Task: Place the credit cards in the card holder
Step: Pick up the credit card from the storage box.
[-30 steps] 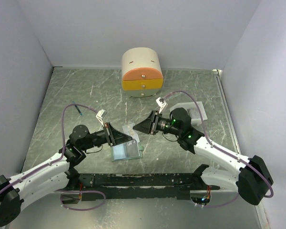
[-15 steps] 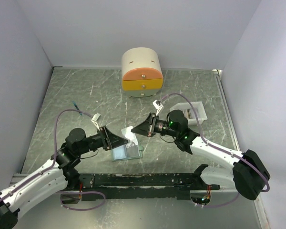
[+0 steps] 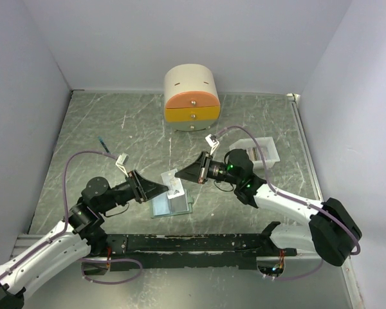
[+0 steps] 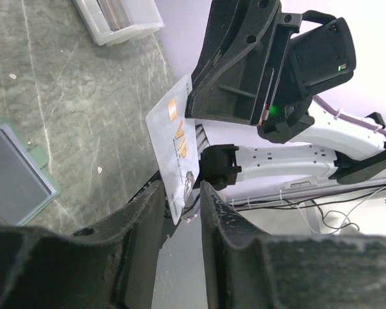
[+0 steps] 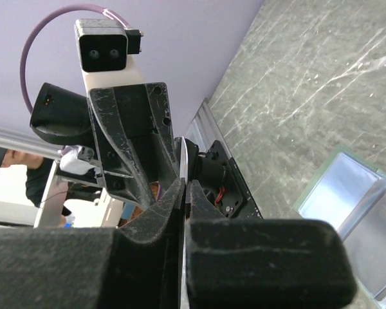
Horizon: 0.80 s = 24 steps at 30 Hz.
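A white credit card (image 3: 172, 182) with orange print hangs in the air above the open card holder (image 3: 172, 205). My right gripper (image 3: 185, 175) is shut on the card's far edge. In the right wrist view the card (image 5: 187, 159) shows edge-on, pinched between the pads (image 5: 174, 199). My left gripper (image 3: 159, 188) is open. In its wrist view its fingers (image 4: 141, 212) stand either side of the near corner of the card (image 4: 174, 151) without clamping it. The card holder (image 4: 13, 180) lies flat on the table with its pale blue pockets facing up.
At the right, behind the right arm, a white tray (image 3: 265, 147) holds more dark cards (image 3: 254, 154). The same tray (image 4: 119, 19) appears at the top of the left wrist view. A round cream-and-orange drawer box (image 3: 192, 96) stands at the back centre.
The left gripper, shut on the card a second ago, has opened and drawn back to the left. The right gripper has closed on the card and moved left.
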Available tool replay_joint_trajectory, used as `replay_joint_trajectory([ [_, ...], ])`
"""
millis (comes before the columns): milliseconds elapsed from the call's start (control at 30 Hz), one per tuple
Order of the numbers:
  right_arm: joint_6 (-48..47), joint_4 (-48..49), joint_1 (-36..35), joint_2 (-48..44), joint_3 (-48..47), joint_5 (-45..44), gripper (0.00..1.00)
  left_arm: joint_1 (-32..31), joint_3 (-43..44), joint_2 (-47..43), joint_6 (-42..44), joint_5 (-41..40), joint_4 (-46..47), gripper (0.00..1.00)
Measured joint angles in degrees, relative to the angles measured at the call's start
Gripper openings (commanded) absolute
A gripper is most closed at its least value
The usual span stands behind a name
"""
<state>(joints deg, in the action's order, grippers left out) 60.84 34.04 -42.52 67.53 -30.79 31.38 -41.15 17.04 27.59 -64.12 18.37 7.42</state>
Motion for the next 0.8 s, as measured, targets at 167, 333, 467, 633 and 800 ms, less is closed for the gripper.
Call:
replay_joint_trajectory([
  [167, 1.3, 2.0, -0.4, 0.8, 0.7, -0.1, 0.01, 0.0, -0.7, 0.0, 0.0, -0.3, -0.1, 0.08],
  [333, 1.1, 1.4, -0.5, 0.9, 1.0, -0.8, 0.22, 0.0, -0.7, -0.5, 0.0, -0.8, -0.6, 0.07],
  [467, -0.6, -2.0, -0.9, 0.9, 0.9, -1.3, 0.42, 0.0, -0.7, -1.6, 0.0, -1.6, -1.4, 0.07],
  [633, -5.7, -13.5, -1.1, -1.1, -0.2, -7.5, 0.47, 0.0, 1.2, -1.1, 1.0, -4.5, -8.9, 0.07],
  [800, -11.0, -23.2, -1.1, -2.1, -3.4, -13.9, 0.48, 0.0, 3.8, 2.7, 2.8, -6.4, -16.5, 0.07],
])
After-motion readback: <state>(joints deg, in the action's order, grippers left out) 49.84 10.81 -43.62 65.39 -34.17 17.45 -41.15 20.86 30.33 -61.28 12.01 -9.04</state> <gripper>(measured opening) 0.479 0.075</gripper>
